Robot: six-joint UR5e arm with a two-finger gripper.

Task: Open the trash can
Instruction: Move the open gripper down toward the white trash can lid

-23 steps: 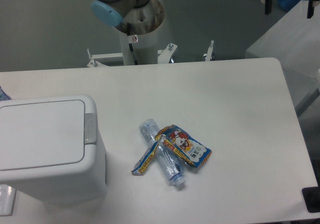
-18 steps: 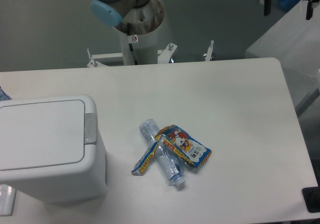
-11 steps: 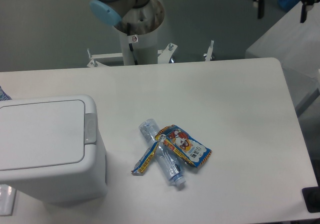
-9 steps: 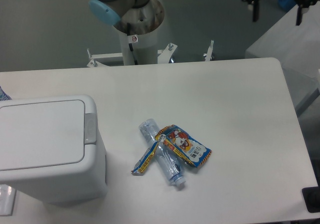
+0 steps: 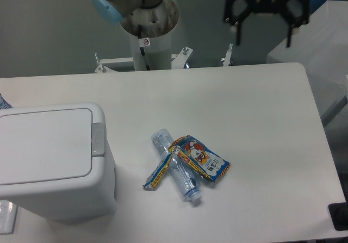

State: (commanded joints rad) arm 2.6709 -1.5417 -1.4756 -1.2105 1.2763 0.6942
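The trash can [image 5: 51, 161] is a big white bin at the table's left front, its flat lid shut and a small grey latch tab [image 5: 98, 139] on the right edge of the lid. My gripper [image 5: 265, 33] hangs high over the table's far right edge, black fingers [image 5: 235, 25] spread wide with nothing between them. It is far from the bin, up and to the right.
A clear plastic bottle [image 5: 175, 167] lies mid-table with a colourful snack wrapper [image 5: 202, 159] and a thin yellow wrapper [image 5: 159, 172] across it. The arm's base column [image 5: 149, 31] stands behind the far table edge. A white box [image 5: 321, 42] sits off to the right.
The gripper has swung left and lower from the top right corner, now mostly in view over the far table edge. The trash can and the litter have not moved.
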